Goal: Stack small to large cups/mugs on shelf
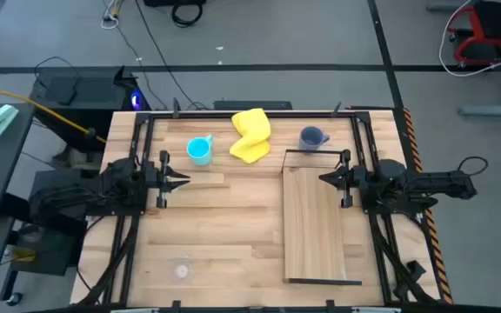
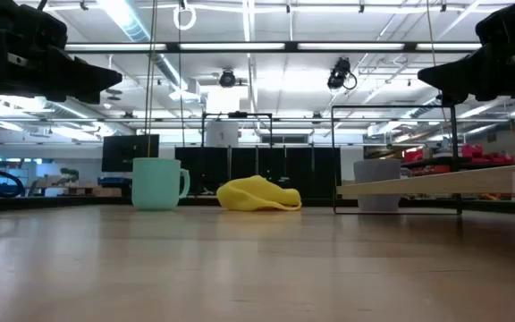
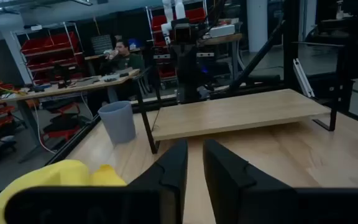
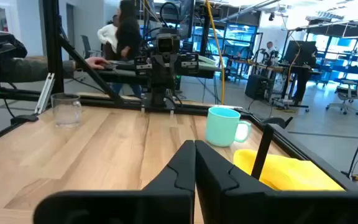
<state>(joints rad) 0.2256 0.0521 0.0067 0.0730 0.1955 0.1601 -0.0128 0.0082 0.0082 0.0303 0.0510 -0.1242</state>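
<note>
The cyan mug [image 1: 200, 149] stands upright on the table at the far left, and also shows in the right wrist view [image 4: 225, 126]. The grey-blue mug [image 1: 311, 137] stands at the far right, just behind the shelf [image 1: 316, 222], a pale board raised on thin black legs [image 3: 235, 112]. The clear cup [image 1: 182, 271] stands near the front left and also shows in the right wrist view [image 4: 66, 109]. My left gripper [image 1: 181, 180] hovers empty near the cyan mug, with a narrow gap between its fingers [image 3: 194, 165]. My right gripper [image 1: 324, 178] is shut and empty over the shelf's far end [image 4: 195, 165].
A crumpled yellow cloth [image 1: 250, 135] lies between the two mugs at the far edge. Black frame rails [image 1: 142, 174] run along both sides of the table. People sit and stand at benches in the room beyond the table [image 3: 120, 59].
</note>
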